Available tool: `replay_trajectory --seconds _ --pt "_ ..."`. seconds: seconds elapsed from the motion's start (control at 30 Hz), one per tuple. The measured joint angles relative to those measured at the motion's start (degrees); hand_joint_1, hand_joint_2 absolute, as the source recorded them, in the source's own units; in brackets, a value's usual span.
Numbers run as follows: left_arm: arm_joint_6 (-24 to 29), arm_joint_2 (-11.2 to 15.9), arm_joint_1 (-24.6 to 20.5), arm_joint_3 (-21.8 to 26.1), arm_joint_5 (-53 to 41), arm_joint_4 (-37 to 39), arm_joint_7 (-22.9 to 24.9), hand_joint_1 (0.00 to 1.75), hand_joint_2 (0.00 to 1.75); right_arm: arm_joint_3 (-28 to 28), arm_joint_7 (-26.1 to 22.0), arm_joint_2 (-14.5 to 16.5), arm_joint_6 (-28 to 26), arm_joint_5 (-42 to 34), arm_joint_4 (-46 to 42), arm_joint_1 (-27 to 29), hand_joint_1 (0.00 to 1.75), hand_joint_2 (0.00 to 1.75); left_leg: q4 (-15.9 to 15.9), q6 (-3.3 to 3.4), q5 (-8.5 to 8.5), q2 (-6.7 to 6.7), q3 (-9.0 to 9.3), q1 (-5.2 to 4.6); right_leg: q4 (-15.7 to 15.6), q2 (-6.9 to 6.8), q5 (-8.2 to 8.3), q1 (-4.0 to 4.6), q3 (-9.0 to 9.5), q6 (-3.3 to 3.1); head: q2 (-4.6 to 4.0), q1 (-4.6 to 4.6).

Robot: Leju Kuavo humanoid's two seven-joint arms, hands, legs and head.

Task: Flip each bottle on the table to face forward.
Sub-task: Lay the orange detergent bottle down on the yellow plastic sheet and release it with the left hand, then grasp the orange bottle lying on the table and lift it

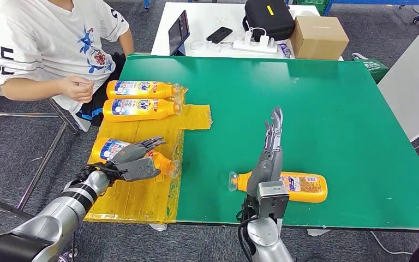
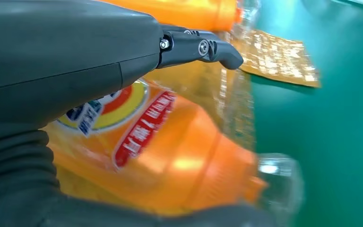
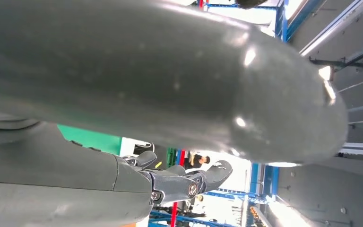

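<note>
Four orange bottles lie on their sides. Two bottles [image 1: 141, 89] [image 1: 139, 108] rest label up at the far end of the yellow mat [image 1: 136, 199]. A third bottle [image 1: 106, 148] lies on the mat under my left hand [image 1: 133, 161]. Its fingers [image 2: 201, 47] stretch nearly straight over the bottle [image 2: 170, 156] and the thumb sits on its near side. The fourth bottle [image 1: 303, 187] lies on the green table [image 1: 333, 109] near the front edge, cap pointing left. My right hand [image 1: 270, 147] hovers above it with fingers straight and pointing away, holding nothing.
A person in a white shirt [image 1: 49, 38] sits at the table's far left corner, one hand [image 1: 79, 87] close to the two far bottles. Behind the green table stands a white table with a tablet [image 1: 179, 31], a black bag [image 1: 268, 19] and a cardboard box [image 1: 317, 37].
</note>
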Motion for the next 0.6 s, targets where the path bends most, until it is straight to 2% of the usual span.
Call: replay_trajectory --seconds 0.07,0.1,0.2,0.23,0.3,0.4,0.43,0.53,0.6 --pt "-3.67 0.05 0.16 0.55 4.02 -0.02 -1.78 0.0 0.0 -0.01 0.0 0.01 0.15 -0.06 0.24 -0.13 0.0 0.0 0.0 0.0 0.0 0.0 0.03 0.0 0.0 0.0 0.0 0.0 0.03 0.0 0.0 -0.01" --pt "-5.41 0.05 0.41 1.1 6.52 -0.11 -2.79 0.0 0.44 -0.02 0.0 0.04 0.25 -0.08 0.38 -0.2 0.0 0.0 0.0 0.0 0.0 0.0 0.05 0.0 0.0 0.0 0.0 0.0 0.04 0.0 0.0 -0.01" --pt "-6.46 -0.44 2.36 4.37 15.89 -1.57 -5.16 0.0 1.75 -0.06 0.02 0.27 0.73 0.07 1.0 -0.3 0.0 1.31 0.0 0.0 0.0 0.02 0.07 0.0 -0.01 0.01 0.0 0.0 0.01 0.0 0.0 -0.01" --pt "-4.46 -0.94 3.43 5.97 19.26 -2.8 -5.49 0.0 1.75 -0.07 0.32 0.35 1.0 0.64 1.34 -0.32 0.0 1.75 0.0 0.0 0.0 0.03 0.07 0.0 -0.01 0.01 0.0 0.0 -0.01 0.0 0.0 -0.01" --pt "4.58 -2.56 5.92 9.71 25.54 -7.13 -5.75 0.0 1.75 -0.01 1.95 0.43 1.86 3.52 2.49 -0.54 0.0 1.75 0.0 0.0 0.01 0.05 0.03 0.0 -0.01 0.01 0.0 0.0 -0.05 0.0 0.0 0.0" --pt "25.64 -5.2 8.36 15.14 30.74 -16.14 -6.08 0.0 1.75 0.11 5.46 0.35 3.5 10.08 5.2 -1.12 0.0 1.75 0.0 0.0 0.0 0.06 -0.04 0.0 -0.01 0.02 0.01 0.0 -0.09 0.0 0.0 0.02" --pt "30.76 -5.76 8.94 16.3 31.08 -18.96 -6.13 0.0 1.75 0.12 6.57 0.25 3.87 11.92 6.01 -1.31 0.0 1.75 0.0 0.0 0.0 0.06 -0.04 -0.01 -0.01 0.02 0.0 0.0 -0.09 0.0 0.0 0.01" --pt "39.31 -6.45 11.65 17.69 32.64 -27.72 -6.19 0.0 1.75 0.08 11.69 -1.04 4.96 18.08 7.81 -2.01 0.0 1.75 0.0 0.0 -0.01 0.05 -0.05 -0.01 -0.02 0.02 -0.01 0.0 -0.12 0.01 0.0 -0.01" --pt "41.06 -6.6 14.01 17.54 34.66 -33.36 -6.19 0.0 1.75 -0.04 16.83 -2.97 6.69 23.14 8.57 -2.43 0.0 1.75 0.0 0.0 -0.02 0.0 -0.06 -0.01 -0.04 0.01 -0.03 -0.01 -0.12 0.01 0.0 -0.01"
